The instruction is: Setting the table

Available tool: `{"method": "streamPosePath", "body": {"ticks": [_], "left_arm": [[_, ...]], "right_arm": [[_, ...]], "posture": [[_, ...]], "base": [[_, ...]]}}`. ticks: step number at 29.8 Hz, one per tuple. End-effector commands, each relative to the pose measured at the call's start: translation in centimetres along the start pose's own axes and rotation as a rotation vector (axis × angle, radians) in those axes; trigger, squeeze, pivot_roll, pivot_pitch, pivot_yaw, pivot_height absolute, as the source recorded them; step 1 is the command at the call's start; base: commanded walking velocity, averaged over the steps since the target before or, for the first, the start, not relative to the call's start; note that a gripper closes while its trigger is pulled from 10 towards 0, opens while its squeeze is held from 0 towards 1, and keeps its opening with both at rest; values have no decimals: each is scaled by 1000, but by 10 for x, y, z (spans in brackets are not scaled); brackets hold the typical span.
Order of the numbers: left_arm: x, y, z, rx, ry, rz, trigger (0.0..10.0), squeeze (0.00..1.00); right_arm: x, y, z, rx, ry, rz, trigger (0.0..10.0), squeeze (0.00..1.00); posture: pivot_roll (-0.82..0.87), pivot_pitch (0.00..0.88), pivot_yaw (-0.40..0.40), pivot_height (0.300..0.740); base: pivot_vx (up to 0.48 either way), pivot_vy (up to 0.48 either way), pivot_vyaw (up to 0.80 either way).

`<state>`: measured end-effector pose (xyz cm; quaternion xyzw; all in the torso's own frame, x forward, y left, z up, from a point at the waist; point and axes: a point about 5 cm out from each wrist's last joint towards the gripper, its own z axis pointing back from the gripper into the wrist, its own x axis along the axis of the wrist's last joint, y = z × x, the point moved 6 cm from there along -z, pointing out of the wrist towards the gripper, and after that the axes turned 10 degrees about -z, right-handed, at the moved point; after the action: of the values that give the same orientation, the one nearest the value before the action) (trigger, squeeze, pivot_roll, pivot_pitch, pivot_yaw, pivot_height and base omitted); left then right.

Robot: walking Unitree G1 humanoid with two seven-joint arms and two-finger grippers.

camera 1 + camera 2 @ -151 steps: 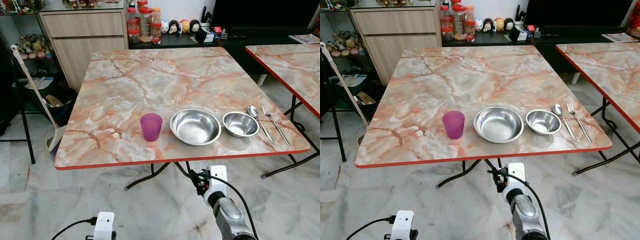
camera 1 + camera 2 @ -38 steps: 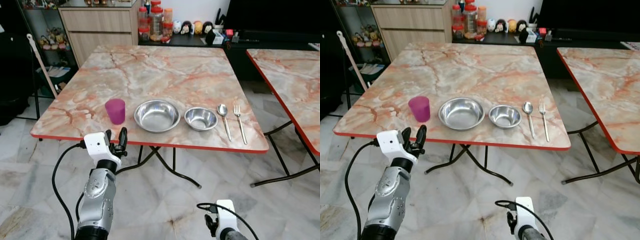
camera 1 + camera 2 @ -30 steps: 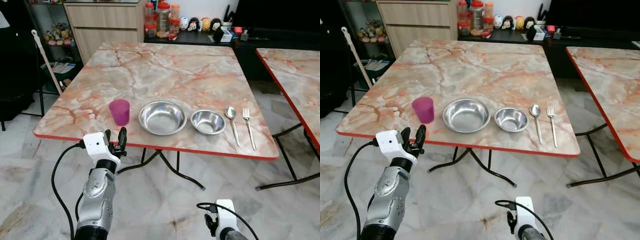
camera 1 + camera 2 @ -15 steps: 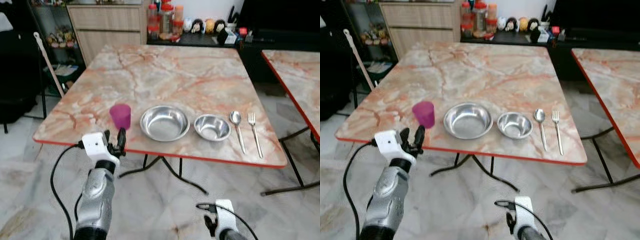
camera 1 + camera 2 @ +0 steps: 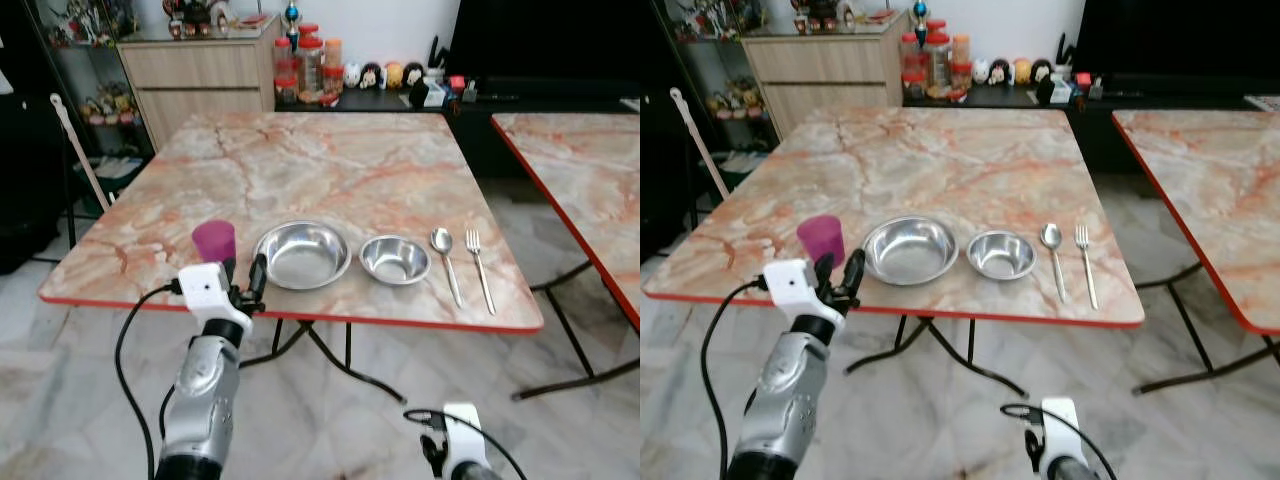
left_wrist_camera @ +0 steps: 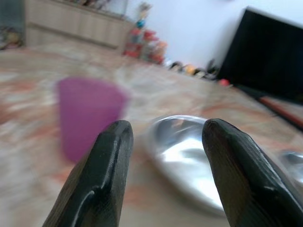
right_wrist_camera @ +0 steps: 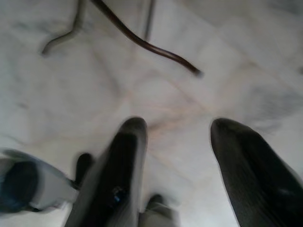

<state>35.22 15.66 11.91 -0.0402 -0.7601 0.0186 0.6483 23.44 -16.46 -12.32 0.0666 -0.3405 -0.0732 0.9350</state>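
Purple plastic cup (image 5: 214, 241) stands upright beside steel bowl (image 5: 302, 254), left hand (image 6: 163, 156) spread empty before it

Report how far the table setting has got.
Laid out in a row near the table's front edge: purple cup, large steel bowl, small steel bowl, spoon, fork. In hand: nothing; the open left gripper is raised near the cup. The right gripper hangs over the floor.

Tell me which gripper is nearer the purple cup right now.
Left. The left gripper is raised at the table's near edge, just in front of the purple cup, fingers open. The right gripper hangs low over the floor, well away from it.
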Motion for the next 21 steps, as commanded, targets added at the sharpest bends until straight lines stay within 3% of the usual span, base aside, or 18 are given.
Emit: {"method": "streamPosePath", "body": {"ticks": [1, 6, 14, 21], "left_arm": [[7, -9, -4, -19, -22, 19, 10000, 0], [8, -9, -4, -23, -23, 20, 10000, 0], [10, -8, -4, -22, -30, 19, 10000, 0], [13, -8, -4, -22, -38, 20, 10000, 0]], "right_arm": [[6, -8, 1, -18, -17, 0, 10000, 0], [9, -8, 1, -13, -40, -18, 10000, 0], [10, -7, 1, -6, -42, -15, 10000, 0], [10, -5, 0, 2, -43, -14, 10000, 0]], "posture": [[124, 33, -12, 682], [124, 32, -11, 682], [125, 31, -11, 740], [127, 32, -8, 740]], "base": [[334, 0, 0], [335, 0, 0], [336, 0, 0], [336, 0, 0]]}}
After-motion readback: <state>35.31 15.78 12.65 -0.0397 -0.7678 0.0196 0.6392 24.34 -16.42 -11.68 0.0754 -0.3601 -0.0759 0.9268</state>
